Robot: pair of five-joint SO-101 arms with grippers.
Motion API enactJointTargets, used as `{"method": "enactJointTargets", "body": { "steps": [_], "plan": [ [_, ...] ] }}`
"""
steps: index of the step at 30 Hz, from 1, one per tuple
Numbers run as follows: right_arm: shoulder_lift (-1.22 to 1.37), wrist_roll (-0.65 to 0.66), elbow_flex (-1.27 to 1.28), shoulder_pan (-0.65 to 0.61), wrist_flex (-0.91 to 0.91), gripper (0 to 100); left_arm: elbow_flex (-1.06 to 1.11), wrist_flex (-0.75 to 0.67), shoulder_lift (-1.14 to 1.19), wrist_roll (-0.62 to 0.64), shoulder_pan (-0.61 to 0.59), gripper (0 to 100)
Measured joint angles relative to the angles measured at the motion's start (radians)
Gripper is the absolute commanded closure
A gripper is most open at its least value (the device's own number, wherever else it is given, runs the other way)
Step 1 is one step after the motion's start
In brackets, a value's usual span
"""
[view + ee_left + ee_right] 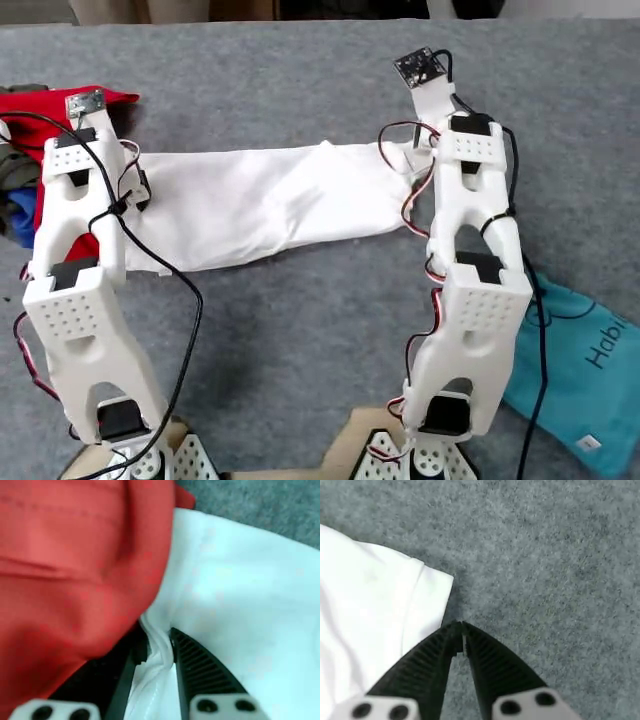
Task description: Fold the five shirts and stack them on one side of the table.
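Left tool (159, 650) was clamped on the white shirt (240, 590), red shirt (75, 555) touching it. Right tool (462, 640) sat pinched together, seemingly empty, just beside that shirt.

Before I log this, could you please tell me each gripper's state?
Left gripper: closed on the white shirt.
Right gripper: closed, empty.
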Motion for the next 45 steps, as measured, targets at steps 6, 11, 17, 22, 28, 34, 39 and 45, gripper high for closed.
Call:
{"method": "enactJointTargets", "body": {
  "steps": [6,11,17,22,28,34,39,45],
  "plan": [
    [0.000,0.000,0.000,0.000,0.000,99.4,0.000,0.000,0.003,0.000,-0.002,89],
    [0.000,0.000,0.000,0.000,0.000,99.4,-0.002,0.003,0.003,-0.006,0.015,89],
    [0.000,0.000,0.000,0.000,0.000,99.4,-0.006,0.043,0.005,0.009,0.048,99],
    [0.000,0.000,0.000,0.000,0.000,99.4,-0.006,0.043,0.005,0.069,0.072,98],
    [0.000,0.000,0.000,0.000,0.000,99.4,-0.040,0.055,0.009,0.149,0.164,98],
    [0.000,0.000,0.000,0.000,0.000,99.4,-0.247,0.181,0.018,0.206,0.331,98],
    [0.000,-0.002,0.000,0.000,0.000,99.4,-0.414,0.259,0.018,0.229,0.451,98],
    [0.000,-0.114,0.000,0.058,-0.040,99.4,-0.488,0.282,0.018,0.235,0.574,98]
  ]
}}
